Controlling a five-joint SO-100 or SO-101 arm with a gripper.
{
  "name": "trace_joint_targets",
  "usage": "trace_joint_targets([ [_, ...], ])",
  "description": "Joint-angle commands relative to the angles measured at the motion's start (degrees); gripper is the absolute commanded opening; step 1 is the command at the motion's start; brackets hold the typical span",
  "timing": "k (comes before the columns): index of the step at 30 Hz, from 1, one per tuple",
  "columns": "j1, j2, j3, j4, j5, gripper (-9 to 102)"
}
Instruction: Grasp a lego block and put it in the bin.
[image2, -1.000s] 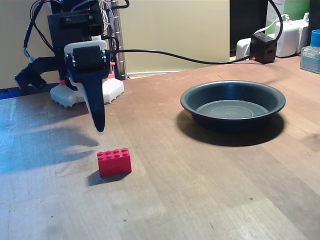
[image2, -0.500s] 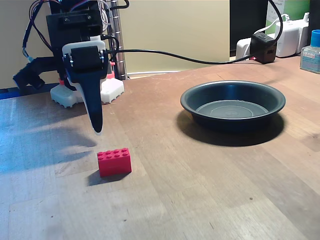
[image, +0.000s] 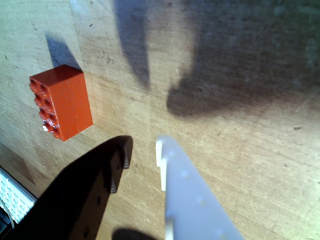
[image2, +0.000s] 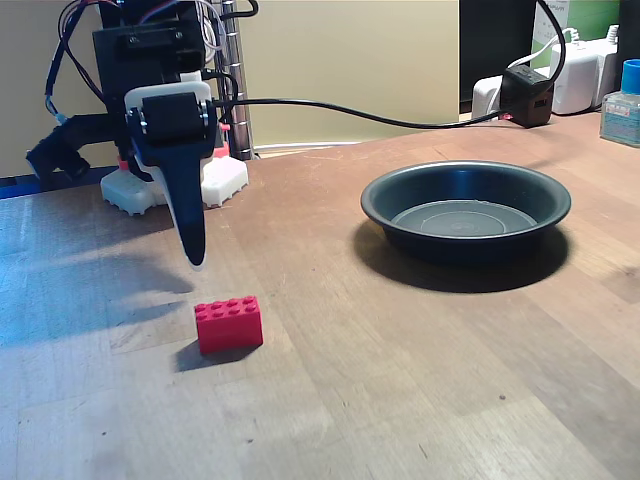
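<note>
The black-and-white two-finger pincer (image: 142, 152) hangs narrowly parted, holding and touching nothing. The small red studded plastic lego block (image2: 229, 323) lies on the wooden surface (image2: 420, 380) left of the middle, just below the pincer tips. The round dark metal bin (image2: 466, 212) sits well apart toward the right edge.

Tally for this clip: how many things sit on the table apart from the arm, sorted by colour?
Red: 1, the brick, lying on the table below the gripper.
Dark grey: 1, the pan, nothing in it.
Black: 1, the adapter box.
White: 1, the power unit.
Clear with blue cap: 1, the bottle.
Total: 5
</note>
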Motion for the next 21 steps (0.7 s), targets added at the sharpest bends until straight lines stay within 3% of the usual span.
trace_joint_targets([
  [1,0.1,-0.7,-1.8,0.2,0.4,0],
  [21,-0.9,-51.8,-59.9,20.9,-0.3,0],
])
